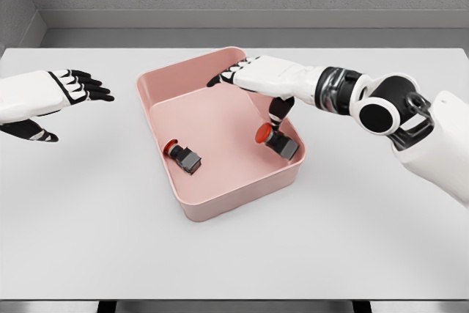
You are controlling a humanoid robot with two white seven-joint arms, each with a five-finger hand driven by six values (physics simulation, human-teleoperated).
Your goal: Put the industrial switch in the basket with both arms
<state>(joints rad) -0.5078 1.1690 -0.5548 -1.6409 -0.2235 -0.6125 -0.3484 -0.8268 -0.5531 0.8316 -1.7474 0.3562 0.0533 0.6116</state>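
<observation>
Right hand reaches over the pink plastic basket w/ fingers open above a red-capped grey industrial switch low inside, a second switch already inside, left hand relaxed, empty.

White table, pink basket resting on it

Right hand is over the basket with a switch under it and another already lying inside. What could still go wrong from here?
1. The right hand has fingers on or just off the second switch; contact is unclear, so withdrawing could drag or tip it.
2. That switch sits close to the pink basket's right wall, so the forearm crossing the rim could nudge the basket.
3. The first switch lies loose and could slide if the basket shifts. The left hand hovers open, well clear.
</observation>
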